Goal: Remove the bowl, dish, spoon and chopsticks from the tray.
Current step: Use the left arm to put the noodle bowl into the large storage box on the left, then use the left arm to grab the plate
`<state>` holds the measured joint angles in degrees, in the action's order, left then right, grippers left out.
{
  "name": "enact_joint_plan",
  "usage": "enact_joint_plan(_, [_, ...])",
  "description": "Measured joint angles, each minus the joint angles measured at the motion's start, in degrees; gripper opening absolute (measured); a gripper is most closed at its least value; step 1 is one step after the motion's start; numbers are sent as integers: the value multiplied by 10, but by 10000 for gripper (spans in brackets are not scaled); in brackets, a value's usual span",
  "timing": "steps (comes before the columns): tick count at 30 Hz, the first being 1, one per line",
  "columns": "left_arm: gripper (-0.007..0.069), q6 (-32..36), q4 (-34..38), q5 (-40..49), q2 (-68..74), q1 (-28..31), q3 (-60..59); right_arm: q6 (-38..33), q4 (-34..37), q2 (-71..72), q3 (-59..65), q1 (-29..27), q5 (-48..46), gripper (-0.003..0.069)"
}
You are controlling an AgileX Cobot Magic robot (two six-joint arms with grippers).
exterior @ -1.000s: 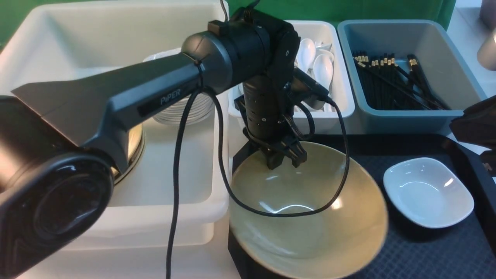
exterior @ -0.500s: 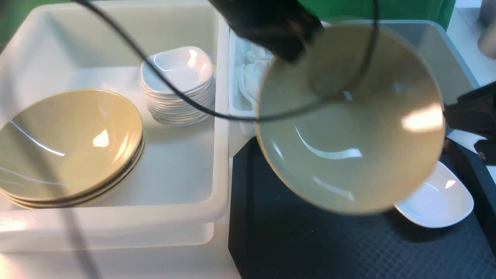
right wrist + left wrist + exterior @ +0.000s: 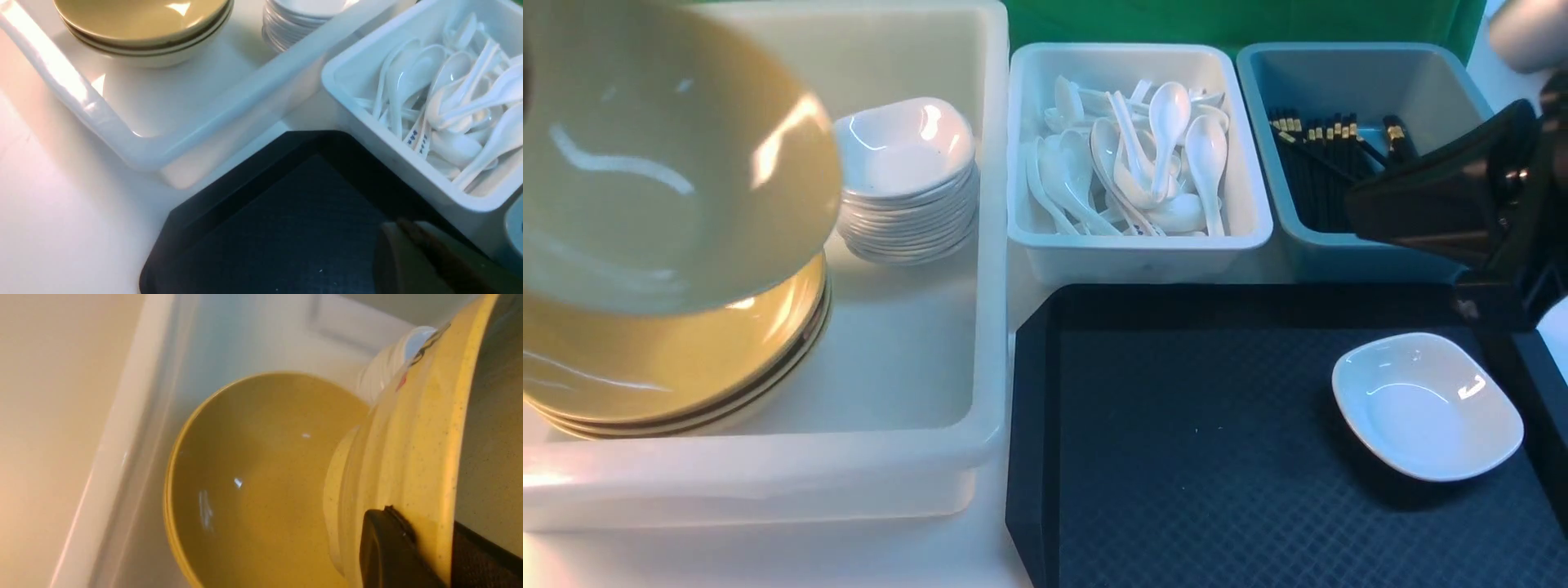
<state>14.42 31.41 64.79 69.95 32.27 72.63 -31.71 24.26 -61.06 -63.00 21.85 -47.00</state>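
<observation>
The olive-yellow bowl (image 3: 662, 155) hangs tilted over the stack of like bowls (image 3: 678, 367) in the white tub. In the left wrist view my left gripper (image 3: 423, 518) is shut on the bowl's rim (image 3: 412, 428), one black finger (image 3: 388, 547) on its outer wall, above the stack (image 3: 253, 477). The white dish (image 3: 1425, 404) lies at the right of the black tray (image 3: 1176, 457). No spoon or chopsticks lie on the tray. My right gripper (image 3: 1364, 208) hovers at the tray's far right, shut and empty (image 3: 402, 228).
The white tub (image 3: 988, 245) also holds a stack of white dishes (image 3: 907, 180). Behind the tray stand a white bin (image 3: 1135, 253) of spoons and a grey-blue bin (image 3: 1339, 65) of black chopsticks. The tray's corner shows in the right wrist view (image 3: 286, 212).
My left arm lifted the bowl off the tray and carried it left, over the stacked bowls in the tub. My right arm moved inward, in front of the grey-blue bin.
</observation>
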Motion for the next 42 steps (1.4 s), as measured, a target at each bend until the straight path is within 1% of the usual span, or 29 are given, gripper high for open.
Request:
enact_joint_plan(2, [10, 36, 40, -17, 3, 38, -53, -3, 0, -1, 0, 0, -2, 41])
enact_joint_plan(4, [10, 65, 62, -40, 9, 50, -88, -5, 0, -1, 0, 0, -2, 41])
enact_joint_plan(9, [13, 88, 72, -108, 27, 54, -144, -10, 2, -1, 0, 0, -2, 41])
enact_joint_plan(13, [47, 94, 66, -149, 56, 52, -158, -11, 2, -1, 0, 0, -2, 43])
enact_joint_plan(16, [124, 94, 37, -161, 79, 35, -158, -11, 2, -1, 0, 0, -2, 45])
enact_joint_plan(17, [131, 94, 34, -160, 80, 33, -158, -11, 2, -1, 0, 0, -2, 45])
enact_joint_plan(19, [252, 89, -15, -149, 90, 7, -158, -11, 2, -1, 0, 0, -4, 47])
enact_joint_plan(20, [252, 88, -19, -149, 91, 7, -158, -11, 2, -1, 0, 0, -4, 48])
enact_joint_plan(21, [318, 79, -45, -144, 92, -4, -158, -11, 2, -1, 0, 0, -5, 50])
enact_joint_plan(24, [450, 44, -102, -135, 87, -15, -157, -12, 2, -1, 0, 0, -7, 53])
enact_joint_plan(27, [539, 8, -150, -120, 72, -15, -148, -12, 2, -1, 0, 0, -8, 58])
enact_joint_plan(29, [573, -9, -165, -107, 52, -15, -125, -12, 2, -1, 0, 0, -7, 59])
enact_joint_plan(31, [578, -19, -168, -95, 34, -16, -100, -12, 2, -1, 0, 0, -6, 60])
enact_joint_plan(33, [575, -36, -167, -73, 6, -35, -54, -12, 2, -1, 0, 0, -6, 61])
enact_joint_plan(34, [575, -38, -166, -70, 1, -38, -51, -12, 2, -1, 0, 0, -6, 62])
enact_joint_plan(36, [561, -43, -155, -54, -20, -89, -19, -12, 1, -1, 0, 0, -6, 62])
enact_joint_plan(38, [542, -45, -143, -45, -37, -182, 8, -8, -17, -1, 0, 0, -2, 62])
enact_joint_plan(39, [531, -49, -142, -45, -40, -244, 14, 2, -36, -1, 0, 0, -2, 63])
enact_joint_plan(40, [525, -57, -143, -47, -39, -300, 15, 19, -55, -1, 0, 0, -2, 64])
enact_joint_plan(41, [521, -67, -147, -49, -35, -334, 16, 38, -74, -1, 0, 0, -4, 65])
enact_joint_plan(42, [518, -82, -156, -55, -26, -391, 17, 64, -98, -1, 0, 0, -9, 67])
